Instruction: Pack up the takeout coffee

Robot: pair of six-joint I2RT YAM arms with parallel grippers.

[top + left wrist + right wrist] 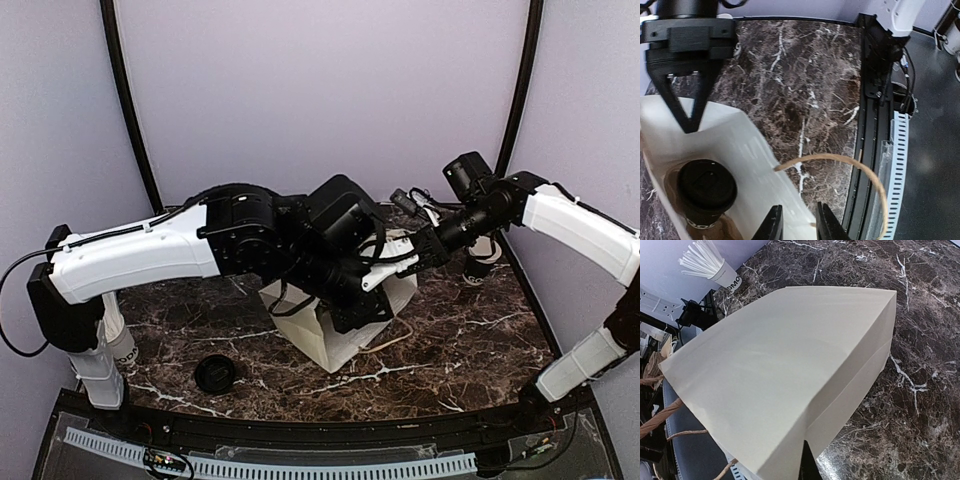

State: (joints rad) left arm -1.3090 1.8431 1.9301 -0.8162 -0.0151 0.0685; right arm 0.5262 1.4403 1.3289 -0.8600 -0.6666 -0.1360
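The takeout coffee (706, 192), a black cup under a black lid, stands upright at the bottom of a white paper bag (335, 340). In the left wrist view my left gripper (799, 226) hangs over the bag's near rim (755, 165), its jaws a little apart astride the paper wall. A twine handle (840, 159) arcs beside it. My right gripper (690, 122) meets the far rim with its fingers closed to a point on the paper. The right wrist view shows the bag's outer wall (785, 365) and one dark fingertip (807, 465).
A loose flat black lid (215, 373) lies on the marble table near the left arm's base. A white cup of straws (722, 272) stands at the front left. The table's front edge carries a black rail and a white perforated strip (900, 150).
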